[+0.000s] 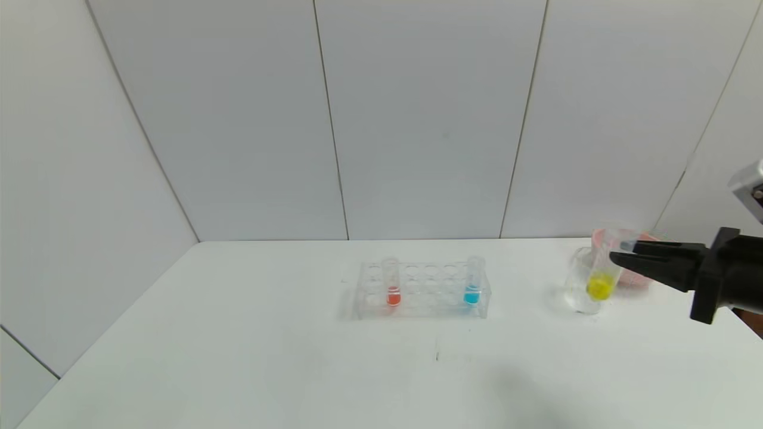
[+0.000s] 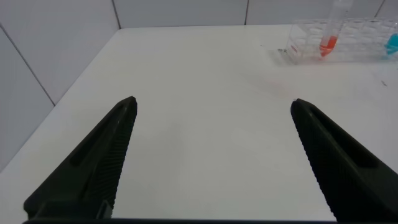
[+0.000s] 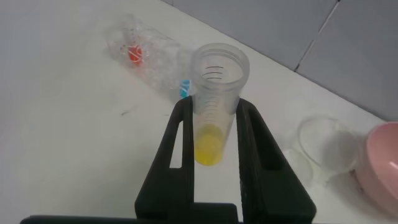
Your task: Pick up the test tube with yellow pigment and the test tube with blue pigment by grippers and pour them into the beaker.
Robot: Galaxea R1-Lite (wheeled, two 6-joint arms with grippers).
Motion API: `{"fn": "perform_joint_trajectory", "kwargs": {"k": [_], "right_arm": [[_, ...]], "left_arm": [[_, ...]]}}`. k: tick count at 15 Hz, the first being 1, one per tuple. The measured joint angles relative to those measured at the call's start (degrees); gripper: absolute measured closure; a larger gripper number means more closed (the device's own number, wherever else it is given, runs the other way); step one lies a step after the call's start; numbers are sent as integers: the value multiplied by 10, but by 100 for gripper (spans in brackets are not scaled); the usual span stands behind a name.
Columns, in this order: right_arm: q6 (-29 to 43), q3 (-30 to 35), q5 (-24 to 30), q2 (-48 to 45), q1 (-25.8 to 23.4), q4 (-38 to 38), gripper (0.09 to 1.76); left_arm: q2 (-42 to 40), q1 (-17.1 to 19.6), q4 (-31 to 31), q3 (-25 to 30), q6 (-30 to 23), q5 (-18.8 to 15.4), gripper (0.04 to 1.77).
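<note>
Right tool (image 1: pixel 620 257) pinches the test tube with yellow pigment (image 1: pixel 602 280) – axis near upright, just beside the beaker (image 1: pixel 581 292), on its right. Left tool (image 2: pixel 211 155) spread, idle.

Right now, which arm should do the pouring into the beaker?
The right: its claw is shut on the yellow tube near the beaker. The left claw hangs open, away from the rack.

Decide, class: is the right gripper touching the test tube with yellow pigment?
Touching. The right wrist view shows the right gripper with both fingers pressed against the sides of the test tube with yellow pigment, holding it upright above the table.
</note>
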Motion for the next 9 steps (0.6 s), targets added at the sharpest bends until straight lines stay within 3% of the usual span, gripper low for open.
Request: {"fn": "perform_joint_trajectory", "kwargs": {"k": [3, 9], "right_arm": [[-59, -11, 50, 19, -82, 17, 137], [-125, -97, 53, 113, -156, 84, 137]], "left_arm": [[0, 0, 0, 0, 0, 0, 5], [0, 0, 0, 0, 0, 0, 5]]}}
